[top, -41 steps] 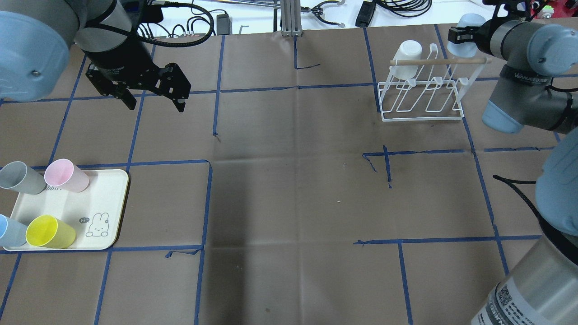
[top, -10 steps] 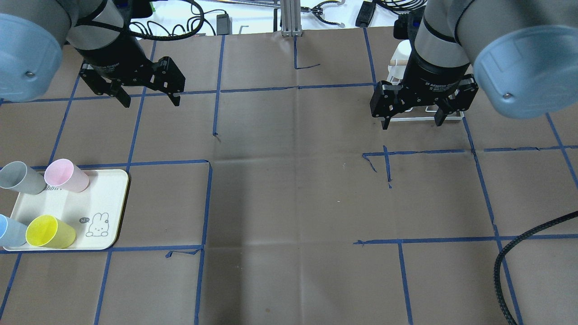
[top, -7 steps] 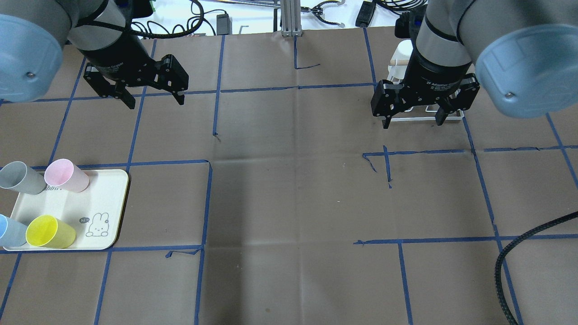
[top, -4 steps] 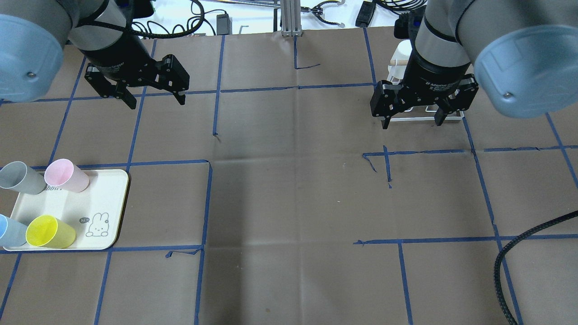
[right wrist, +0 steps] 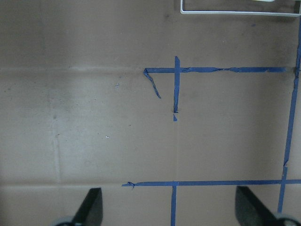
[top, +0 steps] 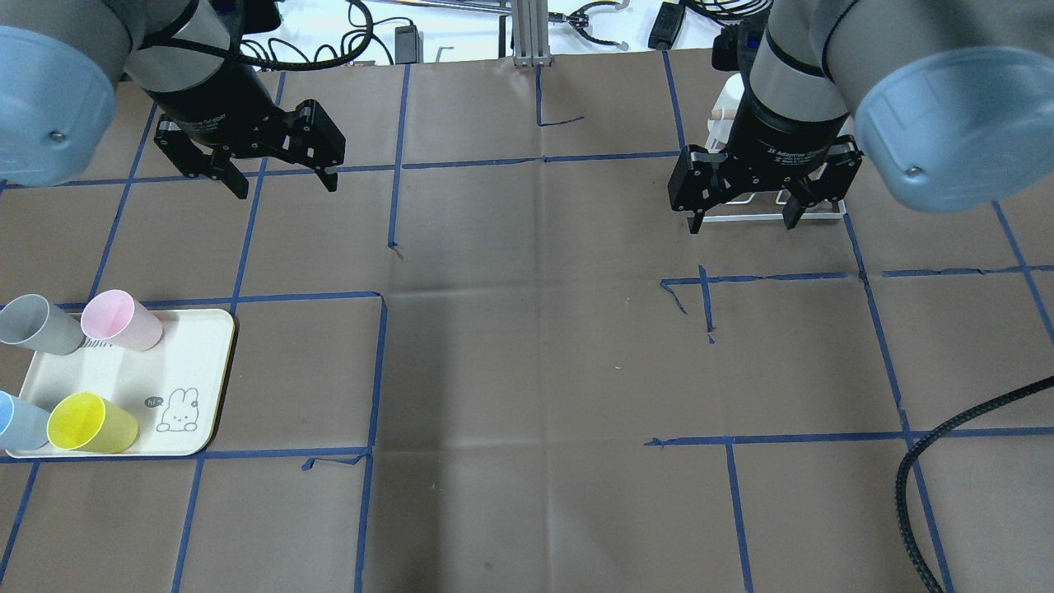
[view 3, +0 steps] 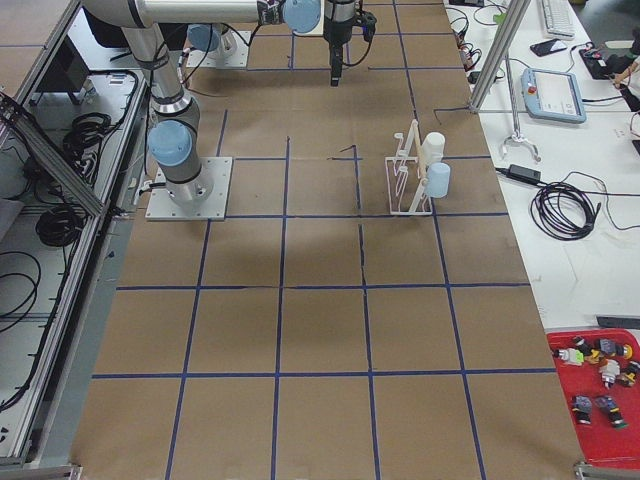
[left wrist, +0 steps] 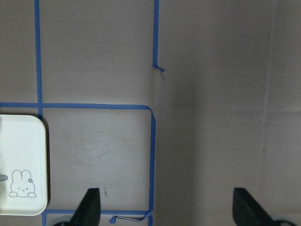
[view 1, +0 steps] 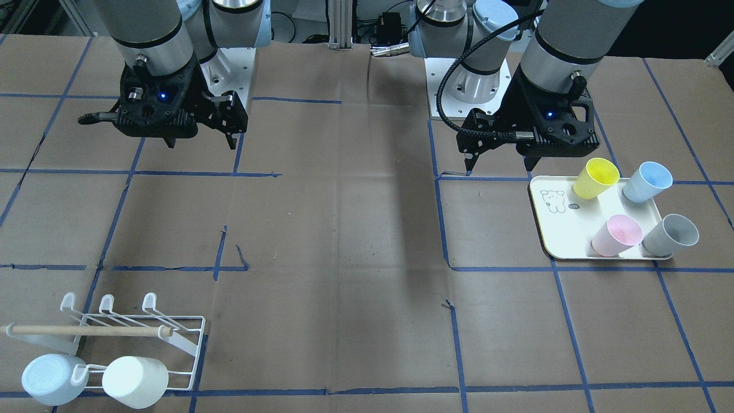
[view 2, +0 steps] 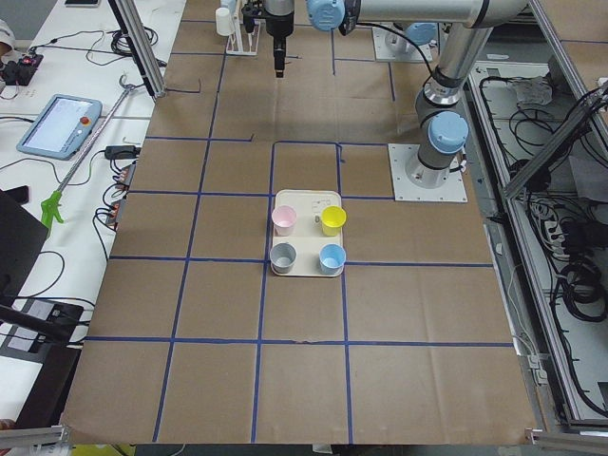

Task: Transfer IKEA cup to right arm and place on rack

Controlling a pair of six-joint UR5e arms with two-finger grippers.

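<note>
Front view: left claw (view 1: 499, 163) and right claw (view 1: 202, 143) hang spread, empty; yellow cup (view 1: 596, 178) stands on the tray (view 1: 565, 229), rack (view 1: 86, 330) well apart. Overhead: I'd centre the left over that cup, leaving room for the handover grip.

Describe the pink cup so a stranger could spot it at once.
On the robot's left lies the cream tray with a bunny drawing. In its row farther from the robot, beside the grey cup, sits the pink cup, the only pink one there.
</note>
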